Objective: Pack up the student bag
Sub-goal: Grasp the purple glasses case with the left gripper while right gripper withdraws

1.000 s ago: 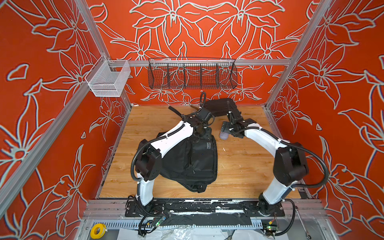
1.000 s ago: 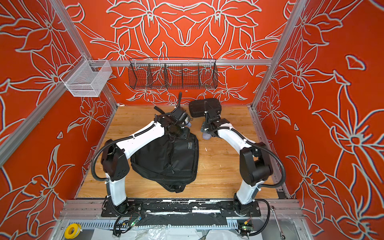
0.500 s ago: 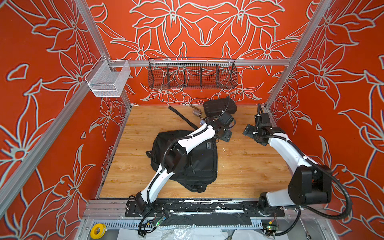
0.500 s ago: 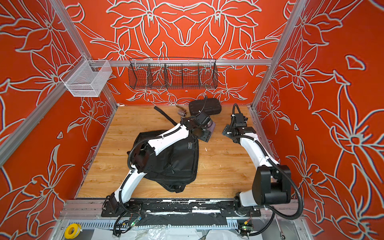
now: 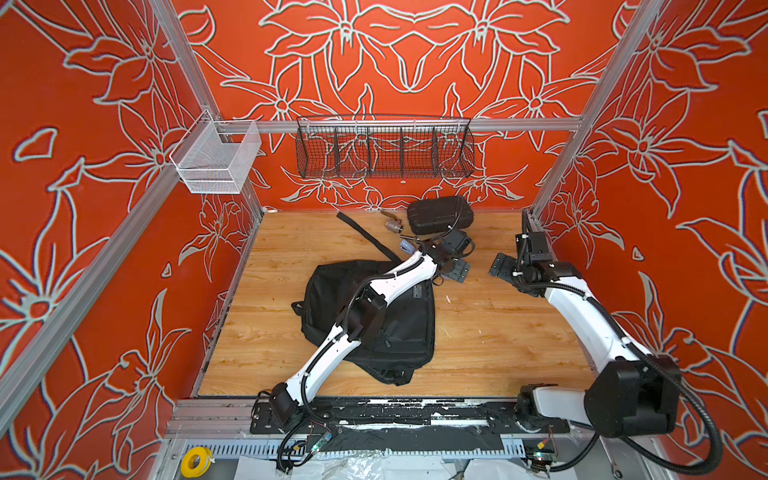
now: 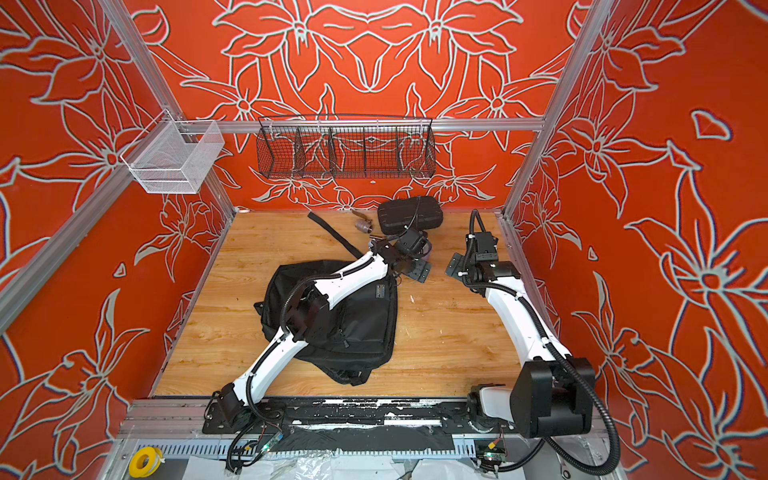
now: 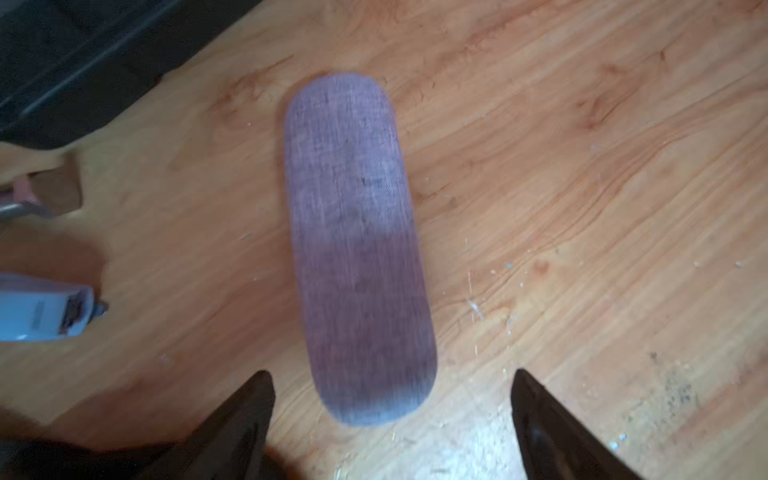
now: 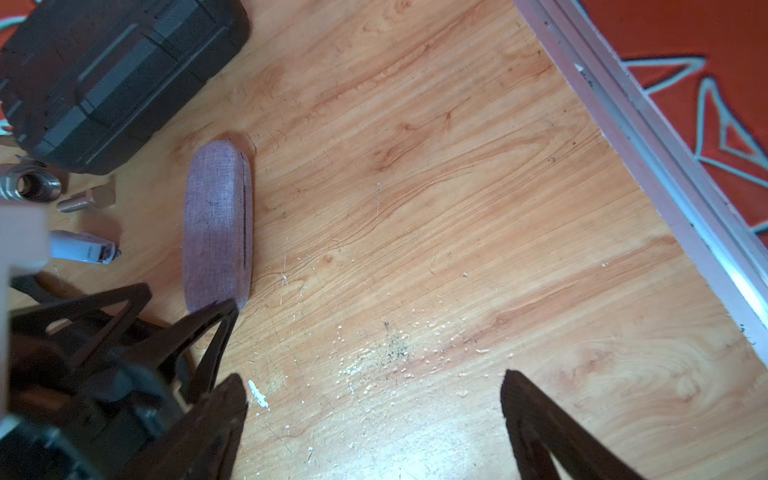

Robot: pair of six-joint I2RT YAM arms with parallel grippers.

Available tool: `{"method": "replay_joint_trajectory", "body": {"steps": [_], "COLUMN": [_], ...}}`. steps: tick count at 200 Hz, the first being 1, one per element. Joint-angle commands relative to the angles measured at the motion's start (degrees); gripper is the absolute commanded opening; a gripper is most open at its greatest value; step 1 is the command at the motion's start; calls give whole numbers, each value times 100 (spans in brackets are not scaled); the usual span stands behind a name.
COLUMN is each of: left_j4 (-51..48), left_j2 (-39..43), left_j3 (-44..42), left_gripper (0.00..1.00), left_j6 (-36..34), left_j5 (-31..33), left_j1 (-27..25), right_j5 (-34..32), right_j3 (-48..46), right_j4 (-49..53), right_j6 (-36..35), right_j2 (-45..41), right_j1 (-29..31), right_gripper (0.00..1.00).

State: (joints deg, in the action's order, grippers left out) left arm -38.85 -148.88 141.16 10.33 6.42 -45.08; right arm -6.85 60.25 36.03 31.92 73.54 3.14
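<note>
While the right gripper (image 8: 372,376) is backing away, fingers spread empty, the left gripper (image 7: 390,372) is leaving the student bag (image 5: 411,328), lying on the wooden floor, and hovering open-fingered over the purple fabric case (image 7: 353,249), likely the next item to pack. The black ribbed case (image 5: 439,215) and a small white gadget (image 7: 41,307) are sitting close, crowding that approach.

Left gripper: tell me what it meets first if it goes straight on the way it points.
The left gripper points, jaws open, down at the purple fabric case lying on the wooden floor; it would likely meet that case first, near its closer end. Height above it is unclear.
</note>
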Motion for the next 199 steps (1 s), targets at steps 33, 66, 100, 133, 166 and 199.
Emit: {"method": "replay_joint_trajectory", "body": {"steps": [33,66,100,133,166,199], "left_j4": [-55,0,-93,-143,-132,-309], "left_j2": [-473,-564,-769,-873,-917,-994], "left_j3": [519,566,786,806,877,965], "left_gripper": [87,87,86,84,79,76], "left_j6": [18,180,287,352,509,548], "left_j5": [122,193,114,117,116,219], "left_j1": [-19,-18,-18,-16,16,17], "right_j5": [-173,-118,-72,19,184,167], "right_j3": [-171,-254,-367,-526,-653,-629], "right_j4": [186,151,106,41,-35,77], "right_j6": [-120,-112,-95,-40,-119,-186], "right_j2": [-164,-195,-235,-317,-408,-454], "right_j1": [-15,-17,-15,-15,-15,-15], "right_gripper": [97,97,96,93,93,93]}}
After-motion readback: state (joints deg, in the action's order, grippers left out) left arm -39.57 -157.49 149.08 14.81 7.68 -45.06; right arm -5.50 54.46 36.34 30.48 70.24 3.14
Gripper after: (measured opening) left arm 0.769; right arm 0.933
